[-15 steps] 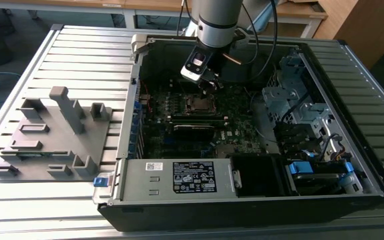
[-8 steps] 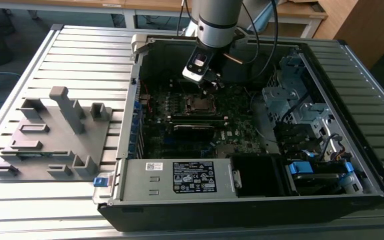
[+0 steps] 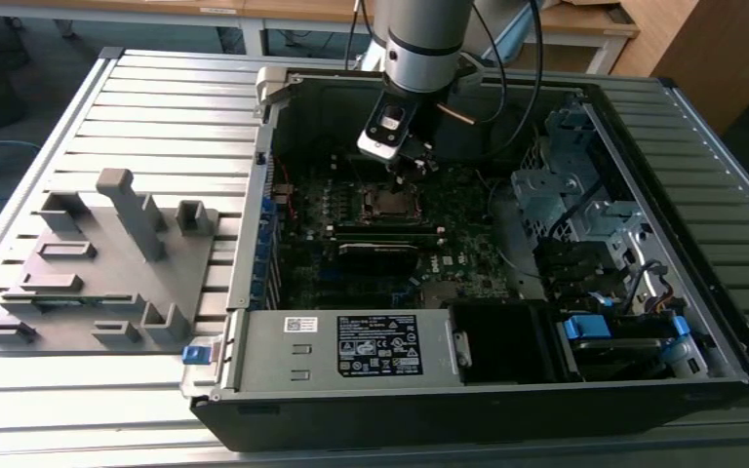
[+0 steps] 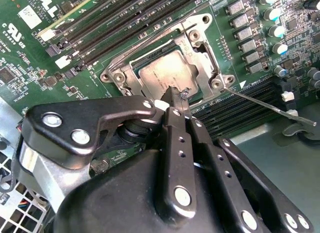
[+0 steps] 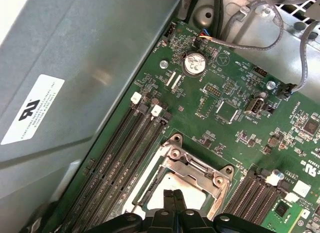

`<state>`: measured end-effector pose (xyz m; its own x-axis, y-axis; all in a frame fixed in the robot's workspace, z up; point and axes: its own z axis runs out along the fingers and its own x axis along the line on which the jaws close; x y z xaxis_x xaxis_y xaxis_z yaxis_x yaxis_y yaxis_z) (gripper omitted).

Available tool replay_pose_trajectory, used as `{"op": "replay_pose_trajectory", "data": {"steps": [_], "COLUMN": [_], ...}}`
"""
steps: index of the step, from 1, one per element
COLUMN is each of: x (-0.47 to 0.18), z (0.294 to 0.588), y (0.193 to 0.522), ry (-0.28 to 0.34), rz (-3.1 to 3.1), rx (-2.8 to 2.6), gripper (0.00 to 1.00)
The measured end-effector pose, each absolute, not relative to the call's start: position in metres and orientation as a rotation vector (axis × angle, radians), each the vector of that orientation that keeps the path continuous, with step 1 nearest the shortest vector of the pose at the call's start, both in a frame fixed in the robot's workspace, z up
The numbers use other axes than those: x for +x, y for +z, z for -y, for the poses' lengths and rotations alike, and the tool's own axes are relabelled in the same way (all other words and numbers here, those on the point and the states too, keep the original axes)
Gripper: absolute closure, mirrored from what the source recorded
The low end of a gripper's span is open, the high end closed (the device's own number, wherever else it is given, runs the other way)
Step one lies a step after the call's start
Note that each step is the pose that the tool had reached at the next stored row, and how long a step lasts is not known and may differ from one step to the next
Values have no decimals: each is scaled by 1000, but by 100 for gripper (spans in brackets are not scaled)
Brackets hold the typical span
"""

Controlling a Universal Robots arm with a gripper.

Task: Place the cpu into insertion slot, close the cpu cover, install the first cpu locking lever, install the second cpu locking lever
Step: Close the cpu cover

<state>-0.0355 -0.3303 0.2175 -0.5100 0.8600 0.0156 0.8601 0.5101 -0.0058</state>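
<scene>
- Slatted metal table (image 3: 153, 107) runs under the whole scene in the exterior view, with desks behind it at the top of the frame.
- At the centre of the work, the cpu (image 4: 157, 75) lies flat in the insertion slot (image 4: 150, 53), dull silver top facing up. The slot's dark edge shows along one side of the chip.
- The cpu cover (image 4: 200, 45) is down over it, its silvery frame lying around the chip's edges.
- My gripper (image 4: 176, 95) has its two black fingers pressed together with nothing between them. The tips are right at the cover's inner edge, where frame meets chip; I cannot tell whether they touch.
- One thin locking lever (image 4: 270, 107) sticks out from a corner of the cover, slanting away across the nearby memory slots (image 4: 235, 115) rather than lying along the frame.
- Around the socket, the green motherboard (image 5: 235, 128) carries a coin battery (image 5: 194, 63) and a row of capacitors (image 4: 272, 28).
- The board sits in an open computer case (image 3: 479, 414) in the middle of the exterior view, with the grey power supply (image 3: 335, 346) at lower centre.
- A grey moulded fixture (image 3: 101, 263) rests on the table at the exterior view's left.
</scene>
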Motion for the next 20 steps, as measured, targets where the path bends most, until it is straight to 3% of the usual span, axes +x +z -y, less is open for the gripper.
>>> {"op": "replay_pose_trajectory", "data": {"steps": [20], "x": [-36], "z": [330], "y": [218], "ry": [-3], "rz": [2759], "rx": [-1468], "gripper": [90]}}
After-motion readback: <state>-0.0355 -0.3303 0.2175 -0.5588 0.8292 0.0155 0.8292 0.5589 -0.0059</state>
